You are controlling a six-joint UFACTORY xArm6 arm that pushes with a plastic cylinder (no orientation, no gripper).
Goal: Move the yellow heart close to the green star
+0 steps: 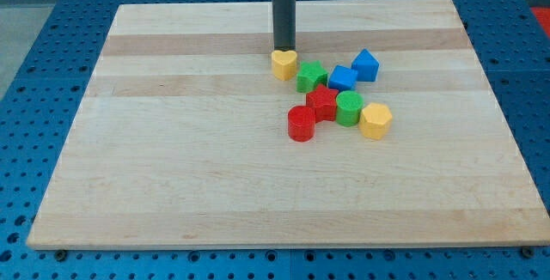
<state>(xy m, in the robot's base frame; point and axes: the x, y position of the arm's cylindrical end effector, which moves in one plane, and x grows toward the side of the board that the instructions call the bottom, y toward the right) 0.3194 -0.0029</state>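
While touching the yellow heart (pixel 284 63), my tip (pixel 284 51) sits near the green star (pixel 311 77).

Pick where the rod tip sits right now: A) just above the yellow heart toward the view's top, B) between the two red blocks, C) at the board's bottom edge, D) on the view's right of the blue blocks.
A: my tip stands right behind the yellow heart, on its top side in the view, with the green star just right of the heart.
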